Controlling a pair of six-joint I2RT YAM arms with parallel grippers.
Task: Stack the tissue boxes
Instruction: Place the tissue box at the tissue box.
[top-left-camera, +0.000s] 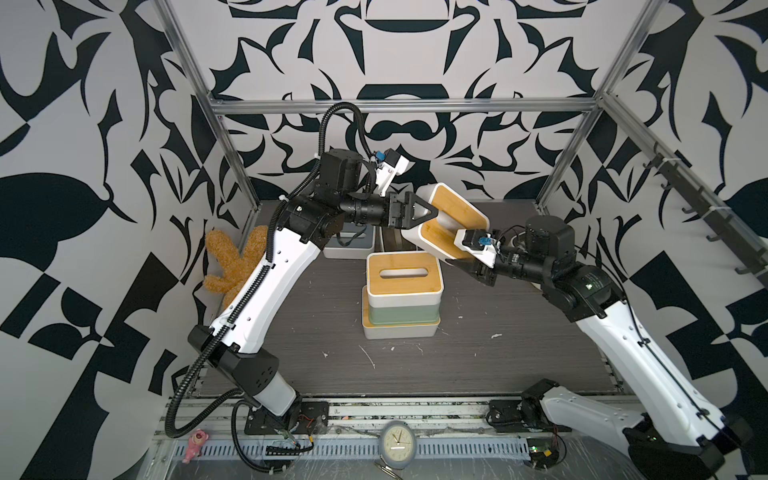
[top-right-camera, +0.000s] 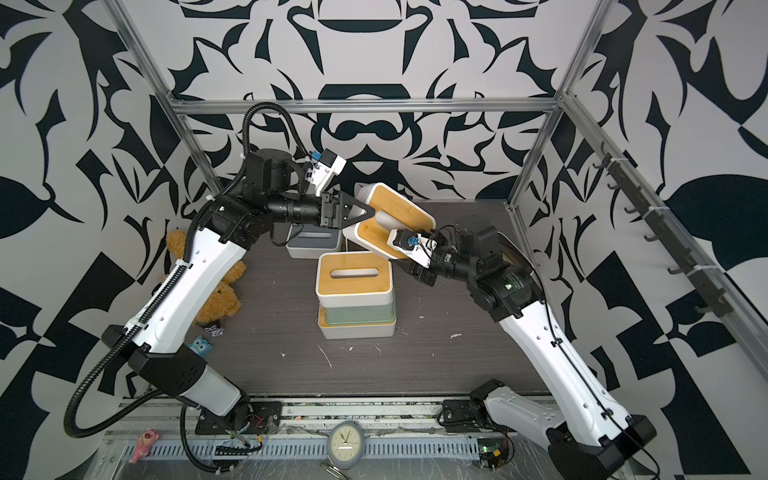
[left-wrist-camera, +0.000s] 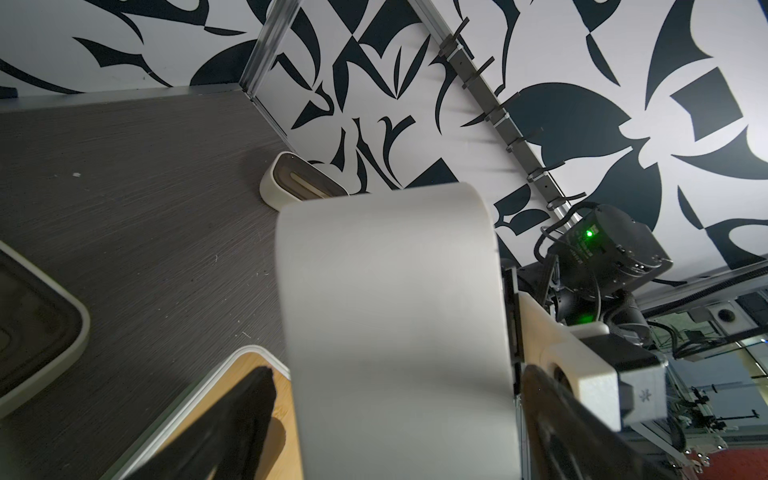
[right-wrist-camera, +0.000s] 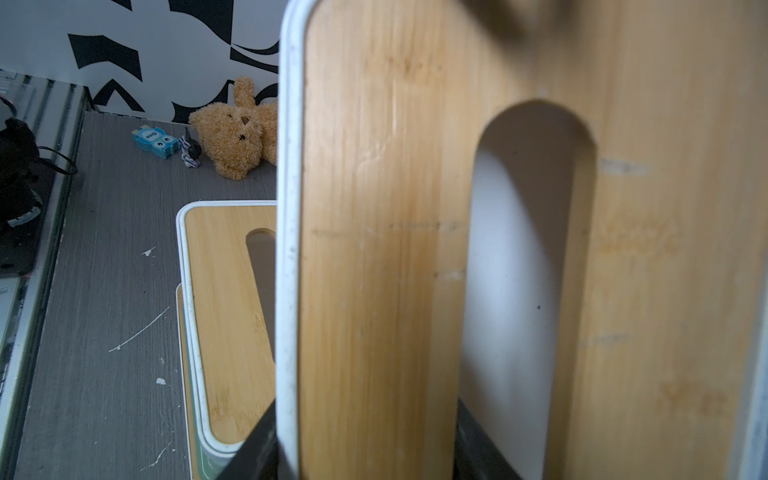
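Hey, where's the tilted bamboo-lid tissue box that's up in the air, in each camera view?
Both top views: tilted box, raised at back centre.
Left wrist: its white side, close up, mid-picture.
Right wrist: its bamboo lid and slot fill most of the picture.
Shared landmark: the stack's top bamboo-lid box.

Both top views look down from high above the front edge and see the whole table. The left wrist camera looks across it, very close to the lifted box. The right wrist camera sits right by its bamboo lid. It and both top views show the box stack.
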